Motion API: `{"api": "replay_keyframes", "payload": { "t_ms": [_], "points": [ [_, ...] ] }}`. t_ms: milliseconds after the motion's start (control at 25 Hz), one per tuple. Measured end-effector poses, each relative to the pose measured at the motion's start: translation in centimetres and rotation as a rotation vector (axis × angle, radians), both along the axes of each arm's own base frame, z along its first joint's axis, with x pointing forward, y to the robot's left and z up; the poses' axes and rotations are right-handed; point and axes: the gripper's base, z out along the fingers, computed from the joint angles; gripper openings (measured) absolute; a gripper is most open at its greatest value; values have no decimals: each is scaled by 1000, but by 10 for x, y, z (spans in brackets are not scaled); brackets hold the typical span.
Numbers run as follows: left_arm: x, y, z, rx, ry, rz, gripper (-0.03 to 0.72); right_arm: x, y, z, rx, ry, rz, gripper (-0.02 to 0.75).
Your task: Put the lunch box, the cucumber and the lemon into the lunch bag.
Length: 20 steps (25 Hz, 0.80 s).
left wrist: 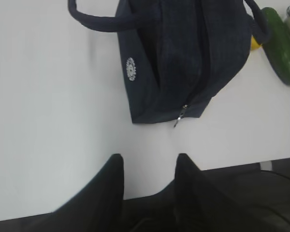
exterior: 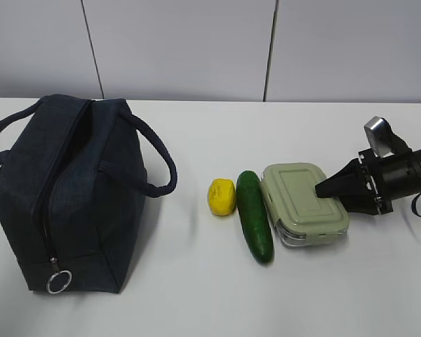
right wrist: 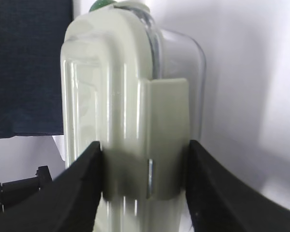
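The right end effector point(exterior: 321, 188) squeezes the box point(exterior: 303, 203) at its right end. The box lies on the counter point(exterior: 196, 295), far right of the bag point(exterior: 63, 196). The left end effector point(left wrist: 147, 169) is half open, empty.

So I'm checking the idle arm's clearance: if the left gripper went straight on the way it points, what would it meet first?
Probably the lunch bag, at its zipper end. The left gripper stands open over bare table, and nothing else lies between, though depth is unclear.

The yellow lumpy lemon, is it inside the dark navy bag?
No, the yellow lumpy lemon sits on the white table beside the long green cucumber, outside the dark navy fabric bag.
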Motion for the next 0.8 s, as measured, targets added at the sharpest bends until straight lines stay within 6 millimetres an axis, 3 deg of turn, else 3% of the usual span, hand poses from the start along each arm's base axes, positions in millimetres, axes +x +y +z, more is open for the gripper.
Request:
{"api": "replay_keyframes", "payload": {
  "t_ms": [240, 440, 800],
  "points": [
    [72, -14, 7, -71, 189, -89, 238, 0, 0, 0, 2, 4, -1, 385],
    [120, -17, 2, -65, 275, -123, 244, 1, 0, 1, -2, -3, 7, 384],
    [175, -23, -29, -84, 401, -154, 421, 1, 0, 1, -2, -1, 6, 384]
  ]
}}
